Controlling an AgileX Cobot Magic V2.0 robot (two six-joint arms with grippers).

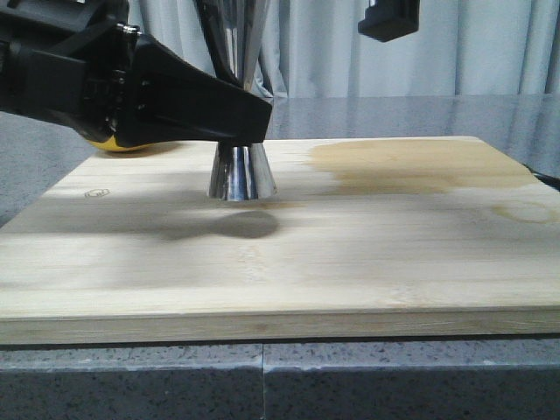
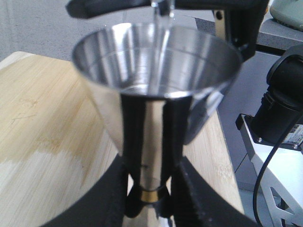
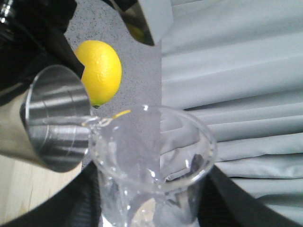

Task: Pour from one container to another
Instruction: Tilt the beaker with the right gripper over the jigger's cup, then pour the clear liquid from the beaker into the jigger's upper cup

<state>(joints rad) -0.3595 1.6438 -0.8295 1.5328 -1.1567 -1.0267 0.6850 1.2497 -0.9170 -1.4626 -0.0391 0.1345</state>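
The jigger (image 2: 151, 109) is pinched at its waist by the left gripper (image 2: 150, 198) for steadiness, while the beaker (image 3: 151, 175), clamped in the right gripper (image 3: 151, 213), is tipped so water is poured in.

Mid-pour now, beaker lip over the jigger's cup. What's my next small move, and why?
Probably hold the tilt steady a moment longer. The beaker, held by the right gripper, has its lip at the rim of the jigger, which the left gripper clamps at its waist. A thin stream is falling into the cup, and liquid has only pooled at its bottom.
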